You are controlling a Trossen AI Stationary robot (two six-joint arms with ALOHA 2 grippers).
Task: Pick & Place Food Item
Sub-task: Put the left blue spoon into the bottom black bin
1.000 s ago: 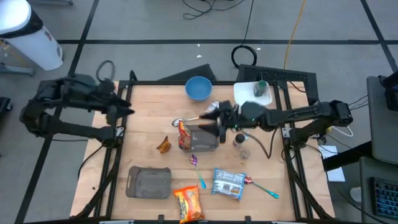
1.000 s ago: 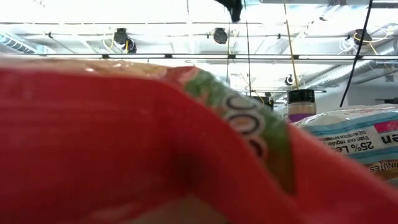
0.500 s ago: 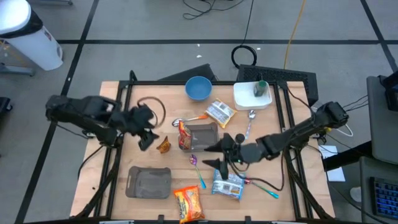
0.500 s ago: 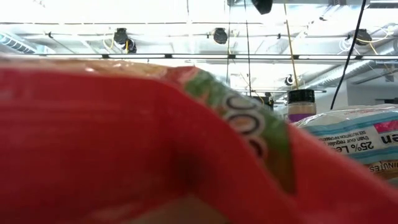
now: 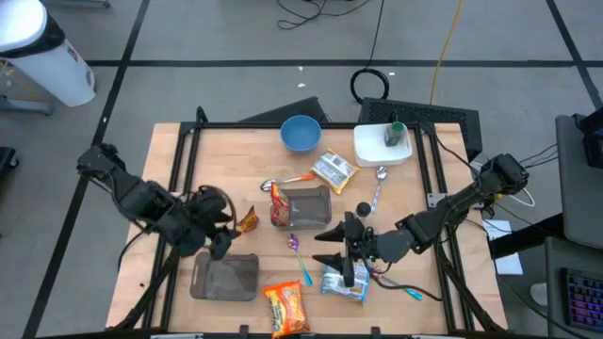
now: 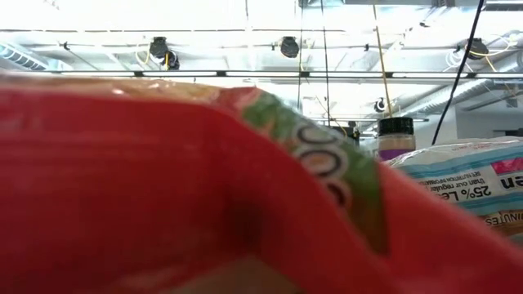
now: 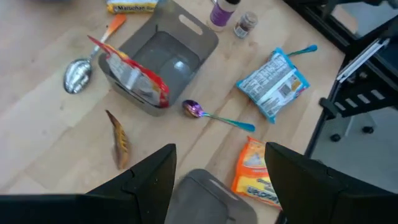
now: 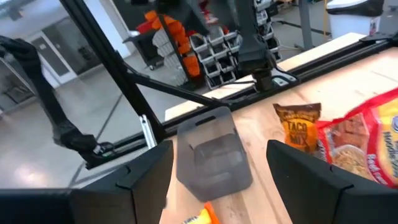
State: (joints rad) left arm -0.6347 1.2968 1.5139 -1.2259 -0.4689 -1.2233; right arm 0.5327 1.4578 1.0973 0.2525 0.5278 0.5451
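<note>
Orange-red noodle packet (image 5: 285, 308): at bottom centre of the high view, flat on the light wooden table (image 5: 236, 169); so close to the low camera that it fills about the lower left half of the low view.
Pale blue snack bag (image 5: 345, 281): just right of the noodle packet, directly under the right gripper (image 5: 337, 248); likely the food item to pick.
Right gripper: just below centre, fingers spread wide, nothing between them.
Advice for right gripper: better to lower straight over the middle of the bag, close across the short side, pinch some of the loose foil and not only the air.
Second grey plastic bin: lower left, flat on the wood.
Left gripper (image 5: 215, 226): left of centre, above the second bin, jaws wide and empty, close to the small brown wrapper (image 5: 248, 220).
Grey plastic bin (image 5: 303, 207): centre of frame, a red packet (image 5: 278, 202) leaning at its left wall; probable place for the food.
Blue round bowl (image 5: 301, 134): upper centre, far side.
Change from half a second ago: right gripper lower in the frame and more over the blue bag; left gripper moved down toward the second bin; objects unmoved.
</note>
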